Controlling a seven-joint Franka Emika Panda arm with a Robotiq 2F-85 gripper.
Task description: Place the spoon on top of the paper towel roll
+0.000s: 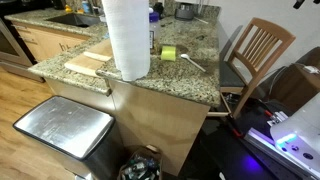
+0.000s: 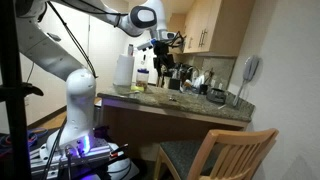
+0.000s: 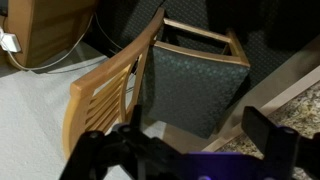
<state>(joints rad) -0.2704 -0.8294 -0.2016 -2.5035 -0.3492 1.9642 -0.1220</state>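
Note:
The paper towel roll stands upright on the granite counter; it also shows in an exterior view. The spoon, slim and white, lies on the counter to the right of a yellow-green cylinder. My gripper hangs high above the counter, well clear of both. In the wrist view the gripper is open and empty, looking down at a wooden chair with a dark seat; neither the spoon nor the roll shows there.
A pale wooden board lies left of the roll. The chair stands at the counter's end. A steel bin is below. Bottles and clutter crowd the counter's back.

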